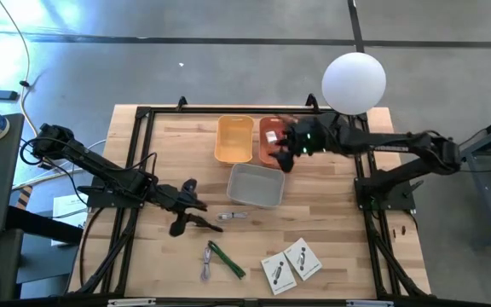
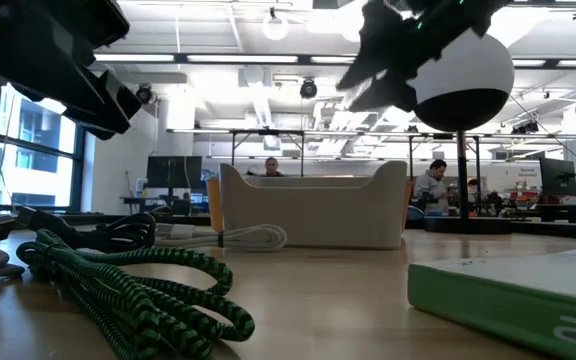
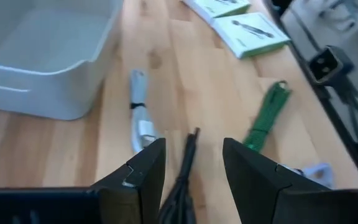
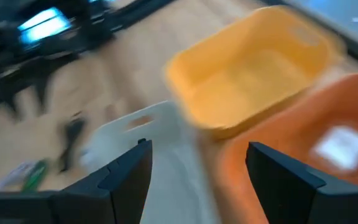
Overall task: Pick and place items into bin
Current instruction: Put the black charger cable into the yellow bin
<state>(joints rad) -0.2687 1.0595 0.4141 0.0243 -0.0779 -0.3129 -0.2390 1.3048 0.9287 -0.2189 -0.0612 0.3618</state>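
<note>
While the right gripper (image 1: pixel 290 147) hangs over the orange bin (image 1: pixel 269 141) just right of centre in the upper part of the high view, its fingers (image 4: pixel 126 177) stand spread with nothing between them, and the wrist picture shows bare space there, with a pale packet-like thing (image 4: pixel 340 146) already lying in the orange bin below. From here the worry, as I judge it, is a swing back toward the table that clips the yellow bin (image 1: pixel 234 138) or the grey bin (image 1: pixel 257 184) sitting close by, since all three crowd together. Over at centre-left of the high view, the left gripper (image 1: pixel 196 207) is low above the wood, its fingers (image 3: pixel 140 177) apart, with a thin dark cable (image 3: pixel 186 171) running up between them; I cannot tell whether they touch it. A narrow, floppy thing like that could slip out or drag as the jaws close. Just past it lies a white cable (image 3: pixel 139 112), then the green braided cord (image 3: pixel 267 116), and further toward the bottom right of the high view the two white packets (image 1: pixel 291 265) side by side, all still on the table (image 1: pixel 339 247) and waiting.
</note>
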